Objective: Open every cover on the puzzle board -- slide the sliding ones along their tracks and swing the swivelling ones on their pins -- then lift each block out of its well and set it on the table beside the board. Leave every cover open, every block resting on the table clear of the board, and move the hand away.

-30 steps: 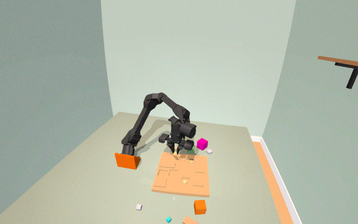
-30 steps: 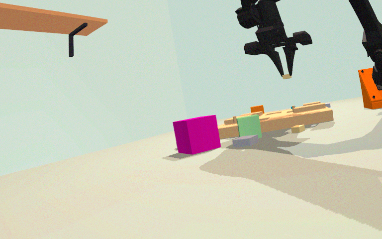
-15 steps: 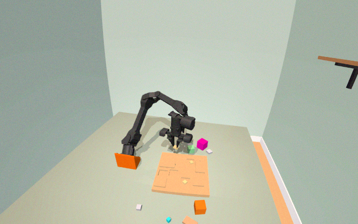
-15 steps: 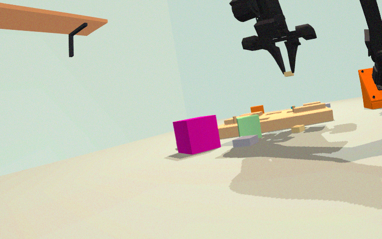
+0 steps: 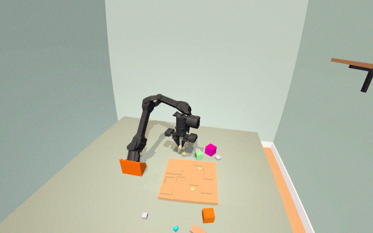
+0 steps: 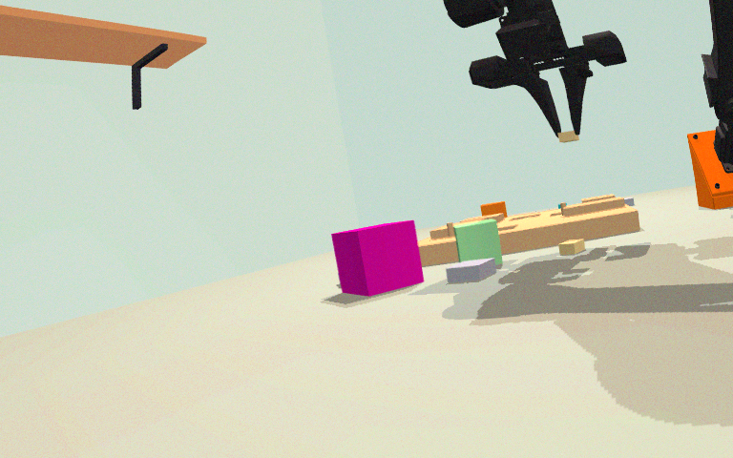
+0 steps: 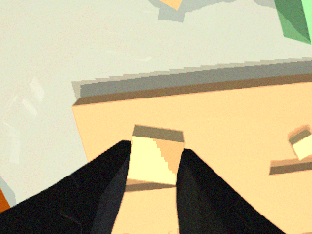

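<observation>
My gripper (image 5: 179,146) (image 6: 568,133) (image 7: 155,154) is shut on a pale yellow block (image 6: 568,136) (image 7: 145,160). It holds the block in the air, above and behind the far edge of the wooden puzzle board (image 5: 189,201) (image 6: 573,233) (image 7: 219,109) in the top view. Another yellow block (image 5: 183,153) (image 6: 572,247) lies on the table just beyond that edge. Two yellow blocks show on the board: one near the far right (image 5: 199,168) (image 7: 304,147) and one near the middle front (image 5: 192,189). The covers are board-coloured and hard to tell apart; exactly how far each is open is unclear.
A green block (image 5: 198,155) (image 6: 478,241), a magenta cube (image 5: 210,149) (image 6: 378,259) and pale lavender pieces (image 5: 217,157) (image 6: 470,271) stand beyond the board. An orange cube (image 5: 208,215) (image 6: 492,209), a cyan cube (image 5: 175,228) and a tan slab (image 5: 197,229) lie on the near side.
</observation>
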`<state>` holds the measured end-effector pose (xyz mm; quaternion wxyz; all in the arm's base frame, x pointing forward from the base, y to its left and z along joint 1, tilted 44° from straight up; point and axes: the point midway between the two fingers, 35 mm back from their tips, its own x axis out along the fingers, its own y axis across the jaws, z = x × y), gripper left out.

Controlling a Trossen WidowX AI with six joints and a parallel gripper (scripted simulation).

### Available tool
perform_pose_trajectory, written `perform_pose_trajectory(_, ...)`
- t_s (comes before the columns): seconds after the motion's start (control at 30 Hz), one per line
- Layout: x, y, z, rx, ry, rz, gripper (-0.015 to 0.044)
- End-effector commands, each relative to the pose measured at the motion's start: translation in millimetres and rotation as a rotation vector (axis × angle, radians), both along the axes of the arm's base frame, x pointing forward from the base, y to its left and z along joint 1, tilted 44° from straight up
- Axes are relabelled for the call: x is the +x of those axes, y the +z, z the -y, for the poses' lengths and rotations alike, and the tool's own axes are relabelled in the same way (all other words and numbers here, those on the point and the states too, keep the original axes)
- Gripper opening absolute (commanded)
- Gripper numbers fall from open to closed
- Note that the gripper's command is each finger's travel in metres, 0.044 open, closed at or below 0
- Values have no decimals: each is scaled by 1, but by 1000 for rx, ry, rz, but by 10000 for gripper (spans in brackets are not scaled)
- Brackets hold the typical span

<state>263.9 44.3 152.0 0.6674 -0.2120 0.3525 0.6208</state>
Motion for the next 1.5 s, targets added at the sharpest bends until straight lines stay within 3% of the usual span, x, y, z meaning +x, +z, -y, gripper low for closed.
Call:
perform_pose_trajectory(0.0,-8,10,-9,5,-2,5,80)
perform_pose_trajectory(0.6,-47,43,-46,27,4,1,80)
perform_pose_trajectory(1.47,-43,13,-72,16,5,3,80)
